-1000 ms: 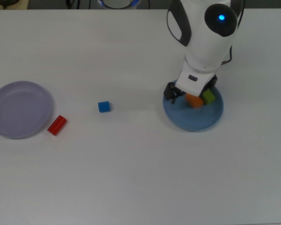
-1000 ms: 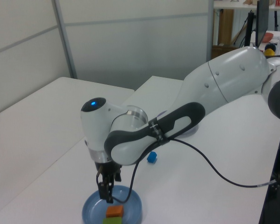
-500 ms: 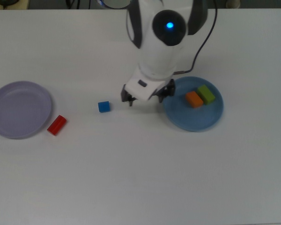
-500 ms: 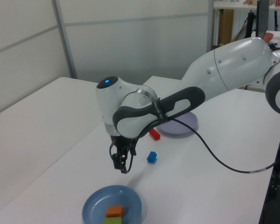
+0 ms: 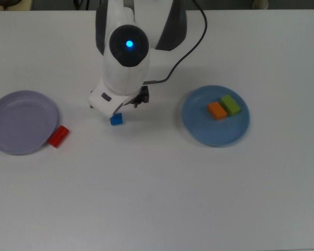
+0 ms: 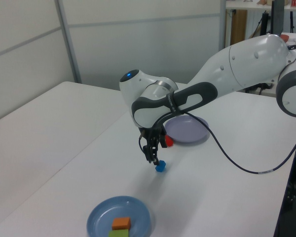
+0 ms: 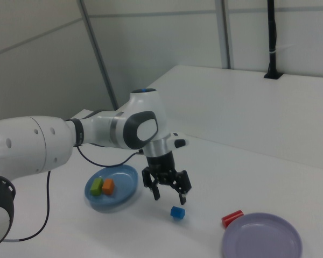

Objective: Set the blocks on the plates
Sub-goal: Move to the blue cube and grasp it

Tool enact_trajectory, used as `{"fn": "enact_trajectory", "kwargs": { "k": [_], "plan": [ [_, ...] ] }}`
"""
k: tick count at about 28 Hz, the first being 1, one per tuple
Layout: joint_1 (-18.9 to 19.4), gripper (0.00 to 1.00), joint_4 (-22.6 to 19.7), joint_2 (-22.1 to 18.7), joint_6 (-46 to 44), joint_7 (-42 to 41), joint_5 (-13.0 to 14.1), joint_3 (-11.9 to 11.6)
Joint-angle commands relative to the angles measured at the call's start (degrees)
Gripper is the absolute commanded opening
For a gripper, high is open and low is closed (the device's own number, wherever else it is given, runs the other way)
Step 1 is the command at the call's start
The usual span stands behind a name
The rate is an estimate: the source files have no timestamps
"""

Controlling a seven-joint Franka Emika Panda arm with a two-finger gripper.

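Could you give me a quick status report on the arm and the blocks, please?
Gripper open, empty, above blue cube. Orange block and green block on blue plate. Red block beside lavender plate. Nothing in the way.

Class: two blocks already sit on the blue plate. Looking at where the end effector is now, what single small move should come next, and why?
Probably a straight descent onto the blue cube. The end effector hangs open just above it, empty, in the right view. The orange block and green block lie on the blue plate, while the cube and red block are on the table.

Two blocks (image 5: 223,107) on the top view's right plate (image 5: 214,134); cube (image 5: 115,120) between plates.
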Motion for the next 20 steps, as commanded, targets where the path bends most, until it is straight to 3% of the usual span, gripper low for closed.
{"fn": "enact_trajectory", "kwargs": {
  "k": [1,3,14,19,20],
  "plan": [
    [-0.4,0.88,-1.3,0.7,0.1,-1.7,0.3,-0.9],
    [-0.5,0.82,-1.3,1.2,1.0,-1.2,0.3,-0.9],
    [-0.4,0.81,-2.0,3.5,5.4,1.1,0.3,-0.7],
    [-0.4,0.41,-2.0,3.9,6.4,1.1,0.2,-0.7],
    [-0.4,0.27,-2.0,3.9,6.4,0.7,0.1,-0.7]
  ]
}}
